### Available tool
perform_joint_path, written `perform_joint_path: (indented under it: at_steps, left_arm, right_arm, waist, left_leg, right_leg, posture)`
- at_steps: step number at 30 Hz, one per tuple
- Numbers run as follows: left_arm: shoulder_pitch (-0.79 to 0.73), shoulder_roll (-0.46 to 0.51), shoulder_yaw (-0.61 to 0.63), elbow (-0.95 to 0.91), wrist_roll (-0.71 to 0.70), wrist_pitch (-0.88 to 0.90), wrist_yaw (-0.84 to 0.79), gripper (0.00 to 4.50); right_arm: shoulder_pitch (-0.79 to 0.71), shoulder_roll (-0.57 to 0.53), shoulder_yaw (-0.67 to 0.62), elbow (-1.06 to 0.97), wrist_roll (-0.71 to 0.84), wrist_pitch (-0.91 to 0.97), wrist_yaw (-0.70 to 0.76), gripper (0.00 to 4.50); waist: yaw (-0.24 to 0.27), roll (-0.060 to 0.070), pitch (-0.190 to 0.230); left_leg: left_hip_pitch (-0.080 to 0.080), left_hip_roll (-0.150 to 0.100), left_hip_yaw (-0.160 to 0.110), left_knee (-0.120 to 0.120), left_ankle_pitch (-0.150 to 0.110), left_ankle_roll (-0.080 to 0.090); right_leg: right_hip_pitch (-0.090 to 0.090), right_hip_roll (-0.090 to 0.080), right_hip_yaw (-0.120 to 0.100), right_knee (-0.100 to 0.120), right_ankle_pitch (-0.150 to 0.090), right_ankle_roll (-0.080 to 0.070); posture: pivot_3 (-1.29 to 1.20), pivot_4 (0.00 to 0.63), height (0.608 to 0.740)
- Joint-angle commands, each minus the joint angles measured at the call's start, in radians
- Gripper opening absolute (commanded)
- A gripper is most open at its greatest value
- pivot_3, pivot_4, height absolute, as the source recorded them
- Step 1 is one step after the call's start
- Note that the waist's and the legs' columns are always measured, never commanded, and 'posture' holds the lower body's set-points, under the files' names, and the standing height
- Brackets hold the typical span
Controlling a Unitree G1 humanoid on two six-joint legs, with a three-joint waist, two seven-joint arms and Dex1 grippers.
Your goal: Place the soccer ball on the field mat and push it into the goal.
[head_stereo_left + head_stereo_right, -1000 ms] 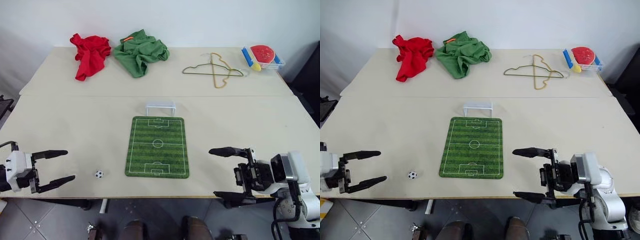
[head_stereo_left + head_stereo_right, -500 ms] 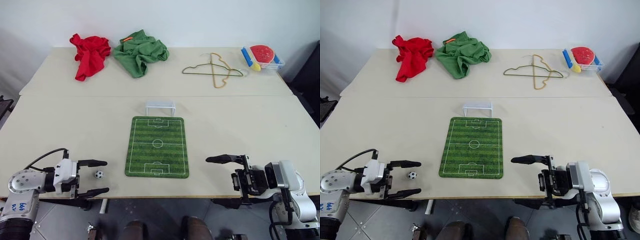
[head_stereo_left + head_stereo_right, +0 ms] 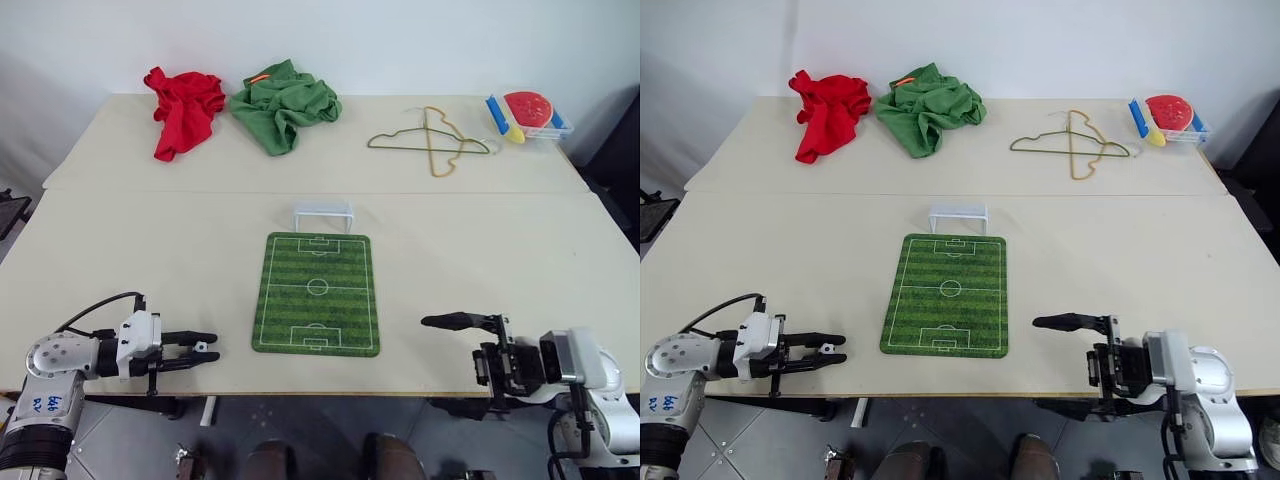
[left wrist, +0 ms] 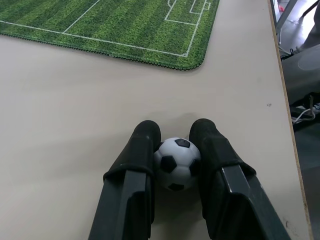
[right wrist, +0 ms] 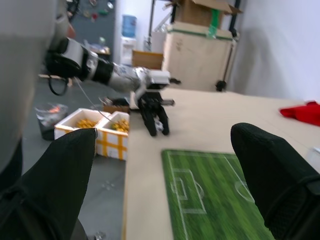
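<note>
- Beige table (image 3: 150, 230) spans the scene below a white wall, with the field mat (image 3: 317, 293) lying flat near its front edge.
- At the mat's far end stands the goal (image 3: 323, 214), small and white.
- Along the back edge lie a red cloth (image 3: 183, 108), a green cloth (image 3: 283, 102) and wire hangers (image 3: 430, 141); a container (image 3: 527, 113) sits at the far right corner.
- My left gripper (image 4: 176, 142) rests low on the table beside the mat's near left corner, its two fingers (image 4: 142, 150) clamped on the soccer ball (image 4: 177, 163).
- The ball sits on bare table, just off the mat.
- My right gripper (image 5: 165, 185) hangs at the table's front right edge, fingers wide apart and holding nothing.
</note>
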Motion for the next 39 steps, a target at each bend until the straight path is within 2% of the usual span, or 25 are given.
perform_joint_path:
  at_steps: [1,4,7,10,12,14,18,20,25,34,36,39]
  left_arm:
    - [-0.048,0.018,-0.002,-0.095,-0.056,0.090,-0.006,0.86]
    - [-0.125,0.049,-0.049,-0.262,-0.111,0.323,0.016,0.86]
    - [-0.211,0.033,-0.120,-0.380,-0.107,0.458,0.065,0.86]
    - [-0.302,-0.022,-0.224,-0.454,-0.088,0.547,0.089,0.86]
    - [-0.351,-0.095,-0.337,-0.450,-0.024,0.571,0.113,0.86]
    - [-0.383,-0.169,-0.416,-0.413,0.046,0.578,0.168,0.86]
    - [-0.412,-0.235,-0.478,-0.324,0.149,0.515,0.220,0.86]
    - [-0.427,-0.241,-0.499,-0.258,0.199,0.449,0.222,0.86]
    - [-0.428,-0.248,-0.502,-0.190,0.224,0.385,0.204,0.86]
    - [-0.407,-0.282,-0.506,-0.161,0.241,0.317,0.209,0.86]
    - [-0.404,-0.288,-0.501,-0.164,0.237,0.326,0.215,1.61]
    - [-0.404,-0.296,-0.497,-0.163,0.236,0.324,0.217,2.43]
  right_arm:
    - [0.012,-0.046,-0.081,0.031,0.024,-0.030,0.063,4.50]
    - [0.034,-0.093,-0.131,0.062,0.046,-0.035,0.080,4.50]
    - [0.065,-0.140,-0.155,0.095,0.060,-0.064,0.081,4.50]
    - [0.090,-0.167,-0.175,0.138,0.068,-0.089,0.081,4.50]
    - [0.109,-0.167,-0.172,0.172,0.062,-0.128,0.081,4.50]
    - [0.123,-0.160,-0.171,0.200,0.052,-0.157,0.081,4.50]
    - [0.148,-0.153,-0.175,0.224,0.042,-0.196,0.081,4.50]
    - [0.157,-0.142,-0.192,0.220,0.040,-0.199,0.080,4.50]
    - [0.188,-0.133,-0.204,0.223,0.043,-0.214,0.081,4.50]
    - [0.265,-0.144,-0.146,0.331,0.084,-0.360,0.081,4.50]
    - [0.267,-0.143,-0.132,0.343,0.087,-0.380,0.081,4.50]
    - [0.267,-0.142,-0.114,0.350,0.090,-0.399,0.081,4.50]
  waist:
    - [0.002,0.000,0.000]
    - [0.018,0.000,0.000]
    - [0.024,0.000,0.000]
    - [0.024,0.000,0.000]
    - [0.024,0.000,0.000]
    - [0.025,0.000,0.000]
    - [0.017,0.000,0.000]
    - [0.019,0.000,0.000]
    - [0.025,0.000,0.000]
    - [0.027,0.000,0.000]
    - [0.025,0.000,0.000]
    - [0.026,0.001,0.000]
  left_leg:
    - [0.000,0.000,0.000,0.000,0.000,0.000]
    - [-0.001,0.000,-0.001,0.004,0.000,0.000]
    - [-0.002,0.000,-0.001,0.008,-0.001,0.001]
    - [-0.002,0.000,-0.001,0.010,-0.002,0.002]
    - [-0.002,0.000,-0.001,0.011,-0.002,0.002]
    - [-0.002,-0.001,-0.001,0.012,-0.002,0.002]
    - [-0.001,0.000,-0.001,0.012,-0.002,0.003]
    - [-0.001,0.000,-0.001,0.012,-0.002,0.003]
    - [-0.001,0.000,-0.001,0.013,-0.003,0.003]
    - [0.002,0.000,-0.003,0.013,-0.004,0.004]
    - [0.003,-0.001,-0.003,0.013,-0.004,0.005]
    - [0.004,-0.001,-0.003,0.014,-0.004,0.005]
  right_leg:
    - [0.000,0.000,0.000,0.000,0.000,0.000]
    - [0.000,0.000,0.000,0.001,0.000,0.000]
    - [0.001,0.000,0.000,0.002,0.000,0.000]
    - [0.002,0.000,0.000,0.002,0.001,0.001]
    - [0.003,0.000,0.000,0.002,0.001,0.001]
    - [0.004,0.000,0.000,0.002,0.001,0.002]
    - [0.005,0.000,0.001,0.000,0.001,0.003]
    - [0.005,0.001,0.001,0.000,0.001,0.002]
    - [0.006,0.000,0.001,-0.002,0.003,0.003]
    - [0.012,0.000,-0.001,-0.005,0.003,0.003]
    - [0.014,0.000,-0.001,-0.005,0.003,0.004]
    - [0.014,0.000,-0.001,-0.005,0.004,0.004]
  posture:
    - [0.00,0.150,0.740]
    - [0.00,0.150,0.740]
    - [0.00,0.150,0.740]
    - [0.00,0.150,0.740]
    - [0.00,0.150,0.740]
    - [0.00,0.150,0.740]
    - [0.00,0.150,0.740]
    - [0.00,0.150,0.740]
    - [0.00,0.150,0.740]
    - [0.00,0.150,0.740]
    - [0.00,0.150,0.740]
    - [0.00,0.150,0.740]
